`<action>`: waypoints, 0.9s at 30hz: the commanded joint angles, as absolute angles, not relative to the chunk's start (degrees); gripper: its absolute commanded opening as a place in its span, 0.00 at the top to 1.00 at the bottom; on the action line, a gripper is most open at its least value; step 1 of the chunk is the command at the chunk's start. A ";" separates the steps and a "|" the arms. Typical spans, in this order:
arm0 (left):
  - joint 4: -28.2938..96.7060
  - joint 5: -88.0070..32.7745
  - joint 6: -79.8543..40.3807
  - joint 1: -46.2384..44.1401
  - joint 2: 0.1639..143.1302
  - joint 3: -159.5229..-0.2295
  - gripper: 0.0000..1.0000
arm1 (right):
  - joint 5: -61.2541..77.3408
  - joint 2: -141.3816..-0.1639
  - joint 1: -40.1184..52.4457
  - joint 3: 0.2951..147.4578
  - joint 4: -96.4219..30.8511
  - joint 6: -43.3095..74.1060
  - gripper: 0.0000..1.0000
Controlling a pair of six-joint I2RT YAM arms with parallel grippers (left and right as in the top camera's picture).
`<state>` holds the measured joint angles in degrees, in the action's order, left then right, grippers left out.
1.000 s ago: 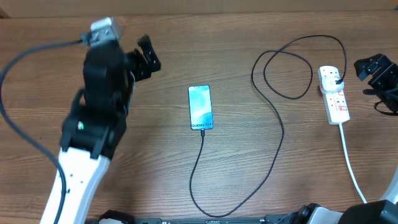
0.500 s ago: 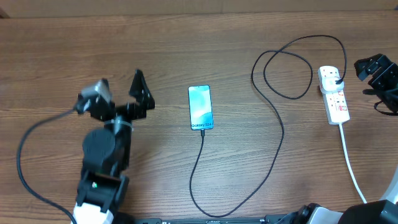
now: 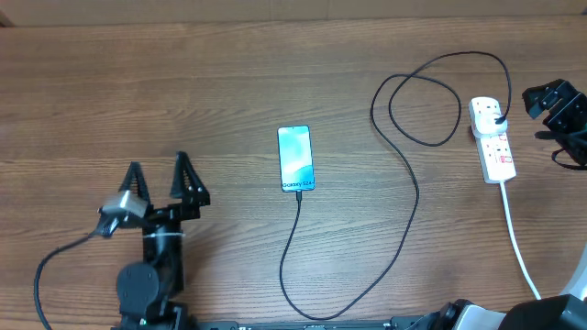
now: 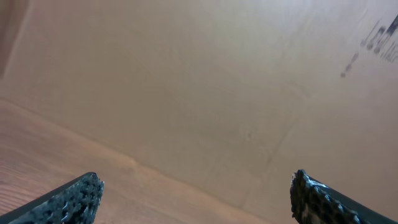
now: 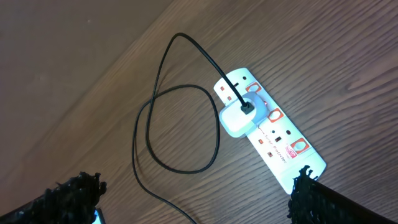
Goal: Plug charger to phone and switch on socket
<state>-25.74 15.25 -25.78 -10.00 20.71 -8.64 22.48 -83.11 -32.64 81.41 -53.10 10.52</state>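
Observation:
The phone (image 3: 295, 158) lies face up mid-table, its light blue screen lit. The charger (image 3: 409, 188), a thin black cable, runs from the phone's near edge, curves along the table front, loops once and ends at a white adapter (image 5: 238, 119) seated in the socket (image 3: 493, 139). In the right wrist view the socket (image 5: 273, 132) is a white strip with red-marked switches. My right gripper (image 3: 543, 103) hovers open just right of the socket, holding nothing; its right fingertip overlaps the strip's end in that view. My left gripper (image 3: 158, 170) stands open at the front left, well away from the phone.
The socket's thick white cord (image 3: 516, 243) trails toward the table's front right. A cardboard wall (image 4: 249, 74) stands behind the table's far edge, filling the left wrist view above my open left gripper (image 4: 196, 200).
My left arm has pulled back toward the table's front left, its gripper swinging down and away from the phone. The right arm, phone, cable and socket have not moved.

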 commanded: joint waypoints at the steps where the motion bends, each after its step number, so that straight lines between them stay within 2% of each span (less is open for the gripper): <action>1: -25.98 15.03 -26.02 -8.82 16.53 -5.02 0.00 | 22.28 -83.15 -32.75 81.47 -52.86 10.48 0.00; 11: -22.17 14.92 -25.98 -6.87 10.15 -0.27 0.00 | 22.28 -83.15 -32.75 81.47 -52.86 10.48 0.00; 23: -4.14 10.41 -25.67 -1.65 0.27 -0.27 0.00 | 22.28 -83.15 -32.75 81.47 -52.86 10.48 0.00; 27: -1.72 7.79 -22.87 -0.38 0.19 -0.27 0.00 | 22.28 -83.15 -32.75 81.47 -52.86 10.48 0.00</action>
